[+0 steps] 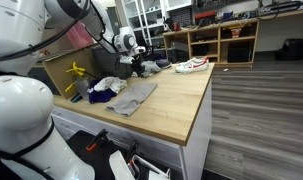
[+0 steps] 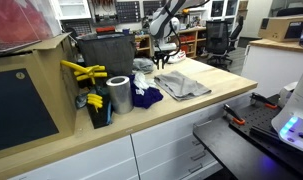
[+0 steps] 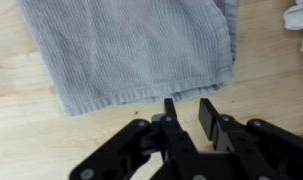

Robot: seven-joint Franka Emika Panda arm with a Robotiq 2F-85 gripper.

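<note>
My gripper (image 3: 187, 112) hangs over the bare wooden tabletop (image 3: 31, 140), just off the hemmed edge of a flat grey towel (image 3: 131, 45). Its two black fingers are partly open and closing, and nothing is between them. In both exterior views the arm reaches over the far end of the table, with the gripper (image 1: 139, 62) (image 2: 163, 55) just off the towel (image 1: 131, 96) (image 2: 183, 85). The fingertips are too small to read there.
A white shoe (image 1: 191, 66) lies at the far end of the table. A white cloth (image 3: 299, 18) lies by the towel's corner. A dark blue cloth (image 2: 146, 97), a metal cylinder (image 2: 118, 95), yellow tools (image 2: 83, 72) and a black bin (image 2: 106, 50) crowd one side.
</note>
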